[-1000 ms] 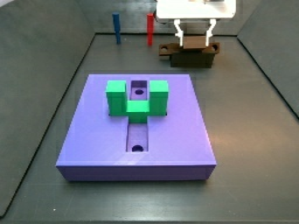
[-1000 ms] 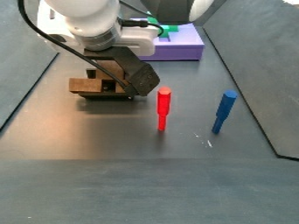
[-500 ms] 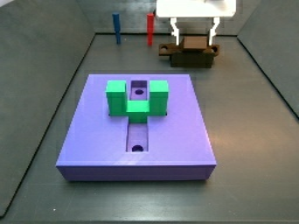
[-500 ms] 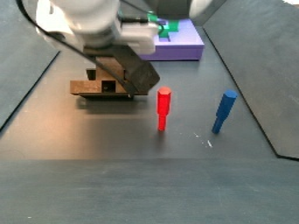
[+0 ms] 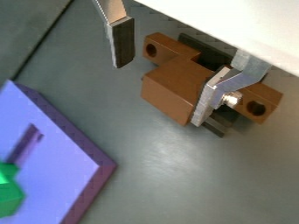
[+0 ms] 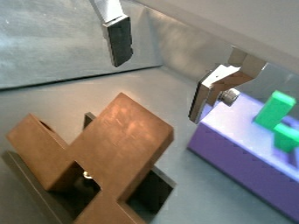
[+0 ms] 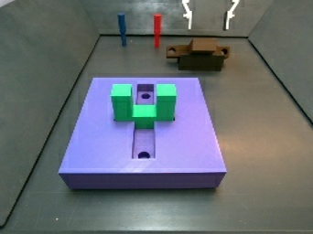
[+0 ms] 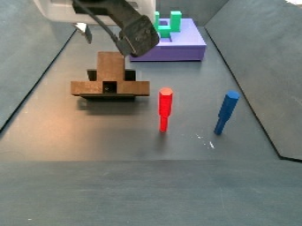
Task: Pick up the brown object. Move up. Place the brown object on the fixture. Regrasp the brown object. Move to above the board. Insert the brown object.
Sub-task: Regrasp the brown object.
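The brown object [image 7: 196,51] rests across the fixture [image 8: 108,98] at the back of the floor, its block part upward and the holed end [image 5: 156,48] sticking out sideways. My gripper [image 7: 210,14] hangs open well above it, fingertips apart, and holds nothing. In both wrist views the silver fingers [image 5: 118,39] [image 6: 212,91] stand wide of the brown object [image 6: 111,153] below them, without touching it. The purple board [image 7: 171,146] with its green U-shaped block [image 7: 143,102] lies nearer the front, away from the gripper.
A red peg [image 8: 165,109] and a blue peg [image 8: 225,112] stand upright on the floor beside the fixture. Dark walls enclose the floor. The board's lengthwise slot [image 7: 145,142] has holes at both ends.
The fingers spread apart around the brown object, then the gripper rose straight up. The brown object stayed on the fixture.
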Robot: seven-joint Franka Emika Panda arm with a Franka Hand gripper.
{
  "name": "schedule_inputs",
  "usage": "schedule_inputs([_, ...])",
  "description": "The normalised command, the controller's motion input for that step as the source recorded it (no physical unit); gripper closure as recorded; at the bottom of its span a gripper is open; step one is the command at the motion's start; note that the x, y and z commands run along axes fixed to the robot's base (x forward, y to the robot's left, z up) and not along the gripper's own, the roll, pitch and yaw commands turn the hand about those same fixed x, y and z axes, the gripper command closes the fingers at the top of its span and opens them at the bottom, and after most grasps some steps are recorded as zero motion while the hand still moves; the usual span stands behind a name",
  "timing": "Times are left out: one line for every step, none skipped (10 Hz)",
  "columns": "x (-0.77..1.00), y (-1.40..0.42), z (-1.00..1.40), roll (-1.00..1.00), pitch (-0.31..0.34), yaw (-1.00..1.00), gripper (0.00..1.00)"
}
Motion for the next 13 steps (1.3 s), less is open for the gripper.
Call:
schedule_inputs([0.0, -0.14, 0.0, 0.94, -0.26, 0.11, 0.0])
schedule_inputs([0.0, -0.12, 0.04, 1.0, -0.171, 0.12, 0.0])
schedule_inputs([0.0, -0.13, 0.05, 1.0, -0.071, 0.12, 0.0])
schedule_inputs([0.0, -0.15, 0.09, 1.0, 0.0, 0.08, 0.0])
schedule_inputs([0.0, -0.14, 0.15, 0.97, 0.0, 0.09, 0.0])
schedule_inputs([0.0, -0.11, 0.16, 1.0, 0.009, 0.1, 0.0])
schedule_inputs([0.03, -0.14, 0.17, 1.0, 0.069, 0.12, 0.0])
schedule_inputs([0.09, -0.16, 0.13, 1.0, 0.131, 0.17, 0.0])
schedule_inputs([0.19, -0.17, 0.09, 1.0, 0.129, 0.21, 0.0])
schedule_inputs([0.27, -0.13, 0.05, 1.0, 0.177, 0.27, 0.0])
schedule_inputs([0.27, -0.15, 0.07, 1.0, 0.18, 0.27, 0.0])
schedule_inputs([0.19, -0.16, 0.03, 0.99, 0.134, 0.26, 0.0])
schedule_inputs([0.2, -0.14, 0.0, 1.0, 0.134, 0.3, 0.0])
